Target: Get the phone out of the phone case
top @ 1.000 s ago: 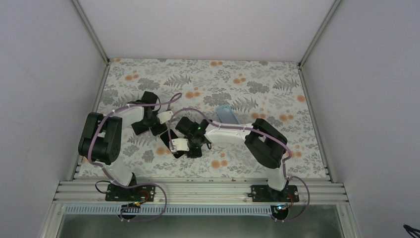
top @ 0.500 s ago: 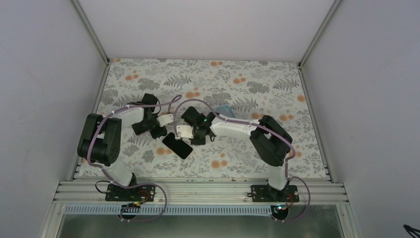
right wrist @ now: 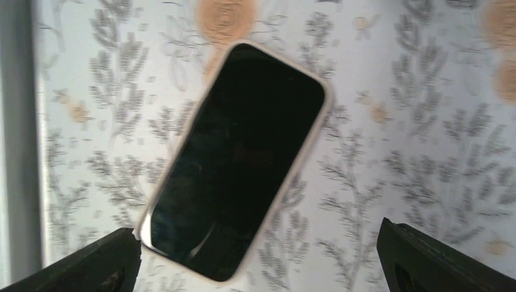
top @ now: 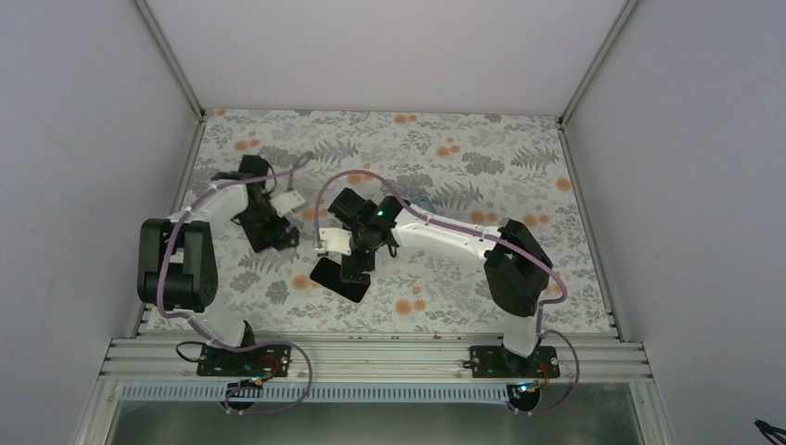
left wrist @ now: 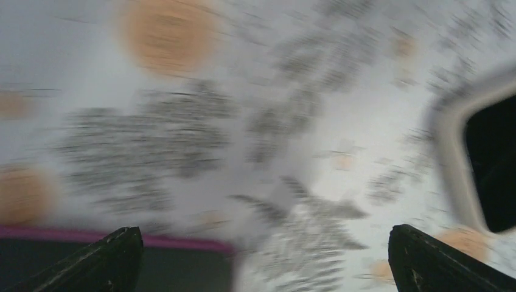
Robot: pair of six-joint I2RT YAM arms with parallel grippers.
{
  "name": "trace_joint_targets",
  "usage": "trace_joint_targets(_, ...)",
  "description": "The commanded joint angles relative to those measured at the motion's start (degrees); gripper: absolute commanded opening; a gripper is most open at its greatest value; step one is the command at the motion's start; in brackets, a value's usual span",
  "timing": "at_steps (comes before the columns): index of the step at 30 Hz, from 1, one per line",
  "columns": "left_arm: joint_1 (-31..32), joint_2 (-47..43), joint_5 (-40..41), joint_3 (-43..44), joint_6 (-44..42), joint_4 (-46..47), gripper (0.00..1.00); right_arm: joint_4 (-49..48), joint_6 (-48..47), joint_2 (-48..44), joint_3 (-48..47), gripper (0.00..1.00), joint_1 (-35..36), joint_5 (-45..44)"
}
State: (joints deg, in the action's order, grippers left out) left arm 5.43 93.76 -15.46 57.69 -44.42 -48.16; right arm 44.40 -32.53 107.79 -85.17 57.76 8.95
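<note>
A black-screened phone [right wrist: 237,161] with a pale rim lies flat and askew on the floral cloth, also seen from above [top: 334,280]. Just over it hangs my right gripper [right wrist: 258,267] [top: 357,260], open, its fingertips [right wrist: 103,264] wide apart and holding nothing. The light-blue phone case [top: 422,200] lies behind the right arm, mostly hidden by it. My left gripper [left wrist: 268,267] [top: 271,230] is open and empty, off to the phone's left. Its view is blurred, with the phone's pale rim [left wrist: 450,158] at the right edge.
Floral cloth [top: 463,158] covers the table between white walls. A metal rail [top: 371,357] runs along the near edge. In the left wrist view a dark shape with a magenta edge [left wrist: 176,261] sits at the bottom left, too blurred to identify.
Both grippers have opened. The phone is still lying on the cloth. The left arm swung away to the left and back; the right gripper now hangs over the phone.
</note>
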Motion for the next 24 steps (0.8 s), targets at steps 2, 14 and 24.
trace_joint_targets(2, -8.02, -0.75, 2.46, 9.12, 3.70, 2.63, 1.00, 3.76, 5.08, 1.61, -1.37, 1.00, 1.64, 5.17)
trace_joint_targets(14, -17.04, -2.13, 0.01, 15.33, 6.65, 4.69, 1.00, 5.22, 18.78, 11.61, -8.95, 1.00, 5.30, -2.82)
trace_joint_targets(24, -18.25, -3.19, -0.23, 12.43, 7.20, 6.91, 1.00, 3.54, 20.04, 13.50, -7.09, 1.00, 6.31, -6.78)
